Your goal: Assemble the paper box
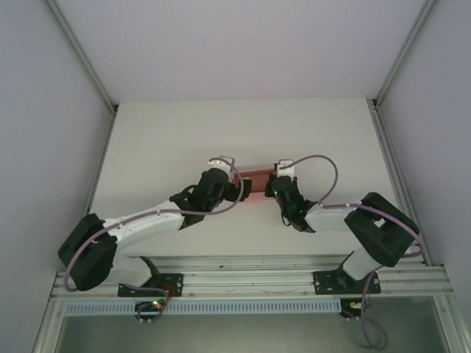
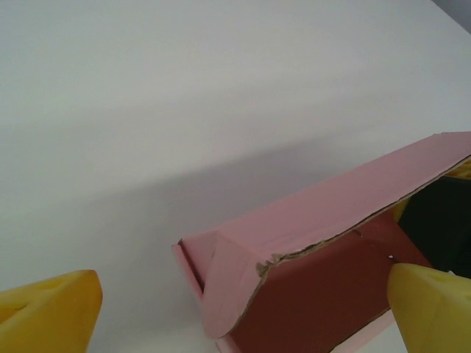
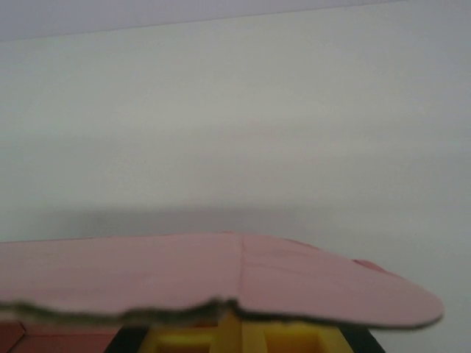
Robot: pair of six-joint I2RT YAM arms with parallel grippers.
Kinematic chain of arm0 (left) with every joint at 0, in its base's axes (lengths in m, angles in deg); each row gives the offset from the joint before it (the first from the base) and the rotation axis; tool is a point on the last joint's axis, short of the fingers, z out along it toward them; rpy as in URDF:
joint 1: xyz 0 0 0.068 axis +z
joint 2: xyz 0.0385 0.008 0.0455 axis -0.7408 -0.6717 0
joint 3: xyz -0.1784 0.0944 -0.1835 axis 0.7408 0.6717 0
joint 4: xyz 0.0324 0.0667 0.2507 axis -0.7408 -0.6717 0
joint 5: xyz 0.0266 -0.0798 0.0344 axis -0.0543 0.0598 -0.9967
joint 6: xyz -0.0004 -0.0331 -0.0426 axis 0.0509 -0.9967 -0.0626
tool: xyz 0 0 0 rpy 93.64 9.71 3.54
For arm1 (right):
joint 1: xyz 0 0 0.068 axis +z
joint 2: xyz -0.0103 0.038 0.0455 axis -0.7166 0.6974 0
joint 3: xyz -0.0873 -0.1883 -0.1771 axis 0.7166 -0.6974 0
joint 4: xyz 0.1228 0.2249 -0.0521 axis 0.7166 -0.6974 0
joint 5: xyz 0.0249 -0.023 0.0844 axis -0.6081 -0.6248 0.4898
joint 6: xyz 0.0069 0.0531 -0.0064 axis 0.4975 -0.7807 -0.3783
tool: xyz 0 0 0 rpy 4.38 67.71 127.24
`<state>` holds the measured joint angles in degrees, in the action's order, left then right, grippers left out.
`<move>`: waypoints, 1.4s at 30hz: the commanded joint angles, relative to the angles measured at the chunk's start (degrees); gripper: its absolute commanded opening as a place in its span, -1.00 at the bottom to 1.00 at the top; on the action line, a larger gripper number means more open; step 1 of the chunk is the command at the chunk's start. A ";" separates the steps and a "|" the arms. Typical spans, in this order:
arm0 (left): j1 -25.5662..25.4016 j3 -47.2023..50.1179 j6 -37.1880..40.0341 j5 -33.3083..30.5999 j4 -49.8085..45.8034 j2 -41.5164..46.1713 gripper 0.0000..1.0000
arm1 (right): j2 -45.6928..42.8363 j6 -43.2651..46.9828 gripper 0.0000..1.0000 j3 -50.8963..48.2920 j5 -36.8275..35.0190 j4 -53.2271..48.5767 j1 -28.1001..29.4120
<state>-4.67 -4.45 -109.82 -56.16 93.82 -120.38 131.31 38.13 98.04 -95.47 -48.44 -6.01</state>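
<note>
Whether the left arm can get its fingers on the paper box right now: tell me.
Probably yes: its yellow fingers stand wide open, with the near end of the paper box between them and nothing in the way.

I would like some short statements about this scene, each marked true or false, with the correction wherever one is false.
1. The left end effector is open, its yellow fingers far apart. True.
2. The paper box is blue. False: it is salmon pink.
3. The table under the box is white. True.
4. The right end effector stands wide open. False: it is shut, at the right end of the box.
5. In the left wrist view, one edge of the box looks ragged. True.
</note>
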 commanded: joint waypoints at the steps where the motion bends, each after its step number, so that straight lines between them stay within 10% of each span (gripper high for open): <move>1: -0.23 -1.66 -6.36 -0.62 -8.37 4.75 1.00 | -0.43 0.84 -0.95 -0.89 -1.98 -5.01 1.14; 11: 11.11 -0.80 -27.75 8.06 -24.42 16.02 1.00 | -0.48 2.63 -0.89 0.00 -4.51 -5.08 3.89; 26: 16.28 0.75 -38.38 28.97 -5.99 -1.98 1.00 | -2.67 2.15 -0.74 0.35 -7.16 -8.89 7.36; 42: 14.41 4.49 -35.47 31.15 -0.96 -10.27 0.47 | -16.40 -9.42 0.07 -4.89 -2.82 -28.51 8.99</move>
<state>10.22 -0.45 -147.28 -25.43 91.43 -128.80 119.92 33.52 94.43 -98.74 -69.18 2.49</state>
